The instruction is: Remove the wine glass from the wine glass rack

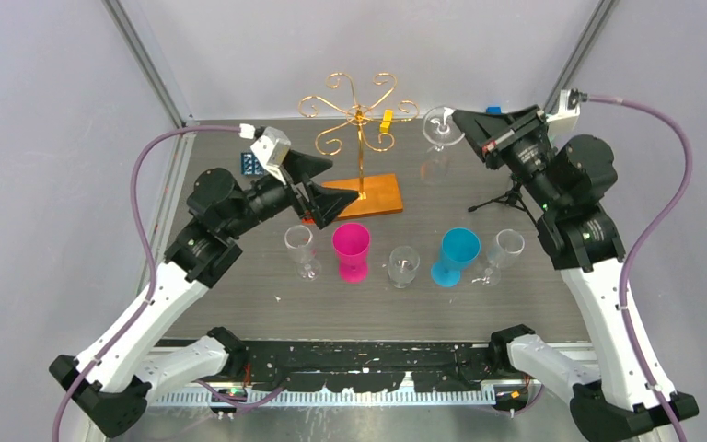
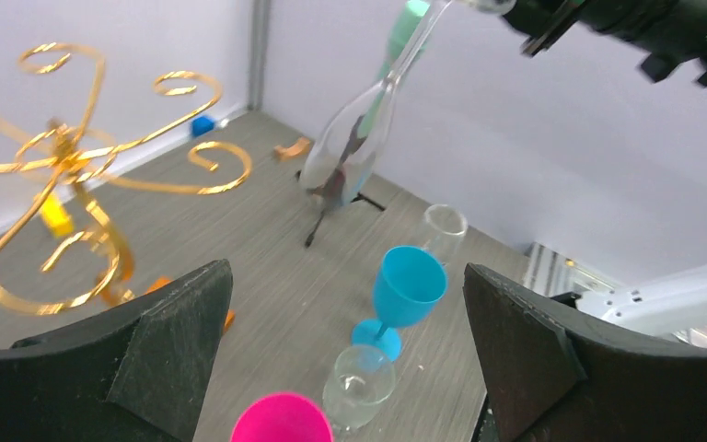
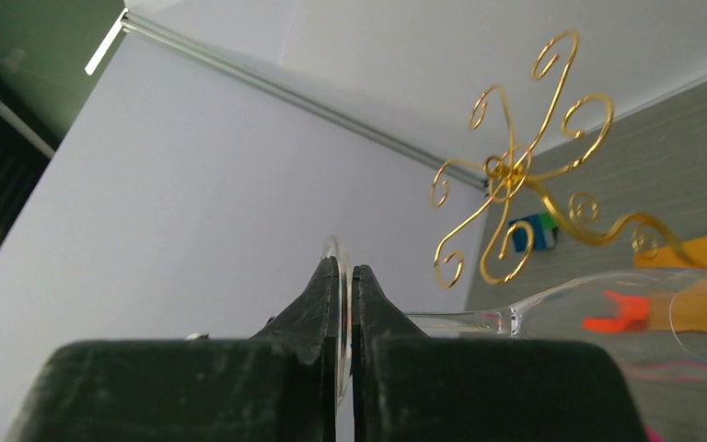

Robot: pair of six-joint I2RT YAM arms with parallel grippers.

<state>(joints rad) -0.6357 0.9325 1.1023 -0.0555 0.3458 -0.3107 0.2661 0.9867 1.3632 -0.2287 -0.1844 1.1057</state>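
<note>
The right gripper (image 3: 345, 269) was pinched almost shut on the thin foot disc of the glass (image 2: 345, 152), which sat edge-on between the fingers. The glass hung clear of the rack (image 1: 359, 120), at about three o'clock from its scrolled top in the overhead view, with the bowl tipped downward and no wire touching it. The left gripper (image 2: 345, 276) stood wide and empty, high above the table, at nine o'clock from the pole. The glass looked light, rigid, slick and brittle. Held by the foot rim, the bowl would act as a lever, so the stem just above the foot seemed the surer hold, with gentle pressure and slow turns.
</note>
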